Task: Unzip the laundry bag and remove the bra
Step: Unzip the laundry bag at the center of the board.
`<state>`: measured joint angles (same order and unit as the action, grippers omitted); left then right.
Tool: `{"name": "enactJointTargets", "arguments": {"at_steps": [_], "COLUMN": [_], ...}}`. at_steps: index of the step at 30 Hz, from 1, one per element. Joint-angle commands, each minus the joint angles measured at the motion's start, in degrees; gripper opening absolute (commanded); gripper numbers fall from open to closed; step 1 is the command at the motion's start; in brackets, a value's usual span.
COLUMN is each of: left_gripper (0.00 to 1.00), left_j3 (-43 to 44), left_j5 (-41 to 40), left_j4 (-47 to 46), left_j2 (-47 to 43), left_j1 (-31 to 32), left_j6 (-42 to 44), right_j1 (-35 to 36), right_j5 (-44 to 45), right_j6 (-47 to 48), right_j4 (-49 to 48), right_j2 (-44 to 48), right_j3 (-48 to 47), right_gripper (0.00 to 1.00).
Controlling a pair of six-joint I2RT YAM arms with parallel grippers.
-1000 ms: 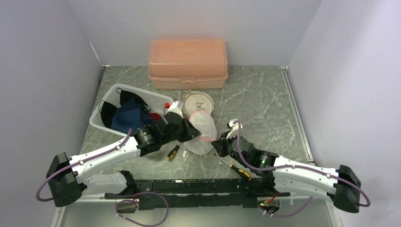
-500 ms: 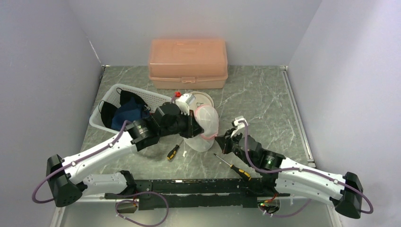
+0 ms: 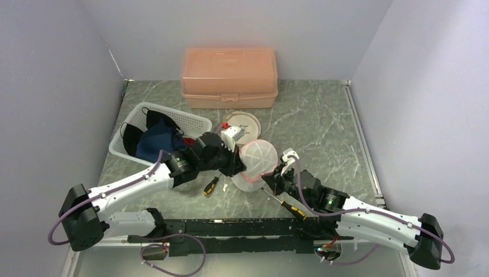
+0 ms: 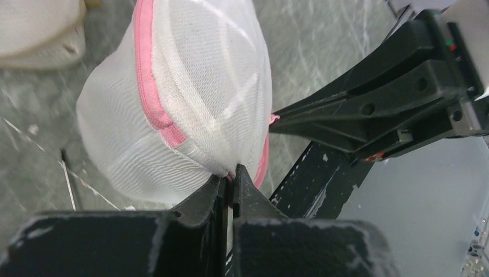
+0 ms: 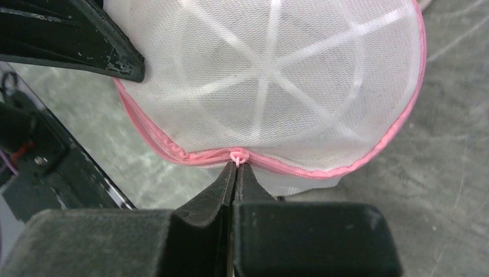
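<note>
The left claw (image 4: 230, 175) pinches the edge of the laundry bag (image 3: 260, 157). The right claw (image 5: 235, 172) pinches its zipper pull (image 5: 237, 156). The bag looks zipped shut, with the bra not out.

Marble tbl (image 3: 323, 115) w/ pink box (image 3: 229, 78), white basket (image 3: 190, 120), round disc (image 3: 247, 122), short screwdriver (image 3: 211, 186) & long screwdriver (image 3: 295, 211).

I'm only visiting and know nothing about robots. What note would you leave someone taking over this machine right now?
Left claw: shut, pinching the mesh of the laundry bag.
Right claw: shut on the pink zipper pull.
Bag: held between both claws.
Done: both grips set; the zipper looks closed either side of the pull.
Left: draw the zipper open, then take out the bra, which I cannot make out through the mesh.
</note>
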<state>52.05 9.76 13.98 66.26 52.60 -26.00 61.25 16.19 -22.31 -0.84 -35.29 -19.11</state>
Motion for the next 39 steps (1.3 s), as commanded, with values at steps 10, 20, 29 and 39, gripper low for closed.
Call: {"name": "enactJointTargets", "arguments": {"at_steps": [10, 20, 29, 39], "left_gripper": [0.76, 0.93, 0.87, 0.71], "left_j3": [-9.73, -9.65, -6.99, 4.06], "left_j5": [-8.12, -19.10, -21.56, -25.11], "left_j4": [-6.54, 8.28, 5.33, 8.54], "left_j2": [-3.99, -13.22, -4.62, 7.21], "left_j1": [0.06, 4.74, 8.96, 9.01], "left_j6": [-13.31, -39.15, -55.97, -58.03], "right_j1": [0.28, 0.30, 0.31, 0.28], "right_j5": [-1.88, 2.68, 2.22, 0.91], "right_j6": [-5.21, -9.52, -8.47, -7.72], "right_j4": [-7.75, -10.22, -11.21, -9.84], "right_j2": [-0.45, -4.89, -8.00, -6.63], "right_j3": [4.74, 3.36, 2.52, 2.81], "right_gripper": [0.00, 0.00, 0.00, 0.00]}}
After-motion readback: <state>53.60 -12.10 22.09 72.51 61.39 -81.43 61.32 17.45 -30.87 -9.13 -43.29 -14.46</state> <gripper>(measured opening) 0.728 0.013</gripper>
